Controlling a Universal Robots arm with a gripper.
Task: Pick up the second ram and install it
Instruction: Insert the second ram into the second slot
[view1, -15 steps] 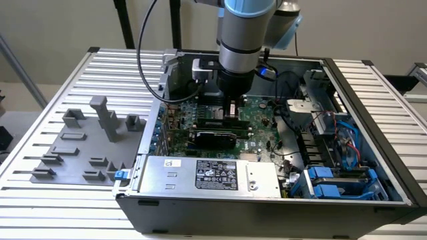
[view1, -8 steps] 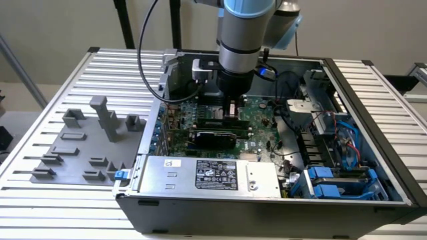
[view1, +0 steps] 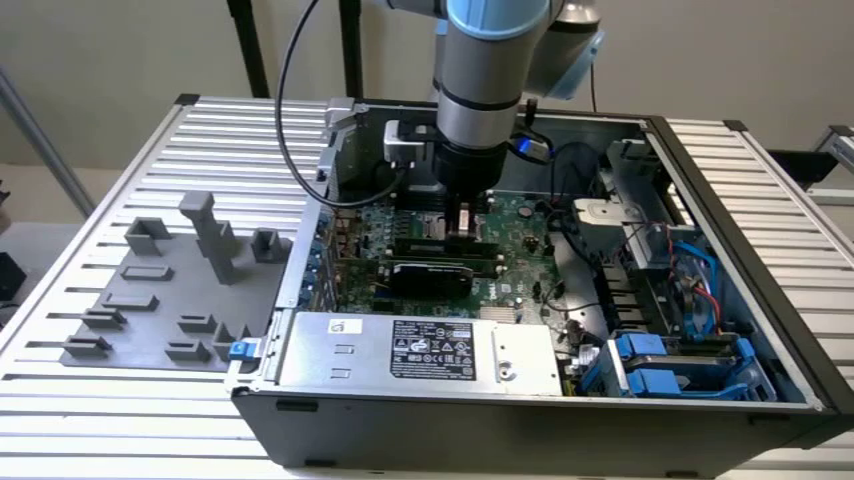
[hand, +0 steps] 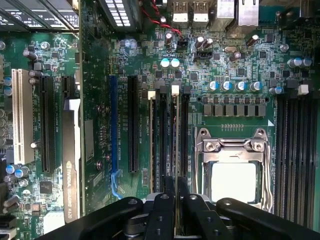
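In the exterior view, the grey-and-blue robot arm (view1: 483, 90) comes down from the top centre of the frame into an open computer case (view1: 747, 250) that lies on a slatted metal table (view1: 120, 400). Its gripper (view1: 461, 222) sits low over the green motherboard (view1: 514, 225), just above the black graphics card (view1: 430, 272) at mid-frame. In the wrist view the gripper (hand: 176, 197) fills the lower centre, its two black fingers (hand: 161, 210) closed on the second ram (hand: 176, 145), a thin stick seen edge-on that runs up the frame from between the fingers to a white latch (hand: 175, 90). The stick stands in line with one of the long black memory slots (hand: 184, 130), with another stick (hand: 151, 145) standing parallel just beside it under its own white latch. Whether the held stick is fully seated in the slot cannot be told. The processor socket (hand: 233, 165) with its metal frame lies near these slots at lower right. Back in the exterior view, a silver power supply (view1: 420, 350) occupies the lower centre of the case, blue drive caddies (view1: 661, 365) sit at lower right, and a grey fixture tray (view1: 174, 290) rests on the table at left.
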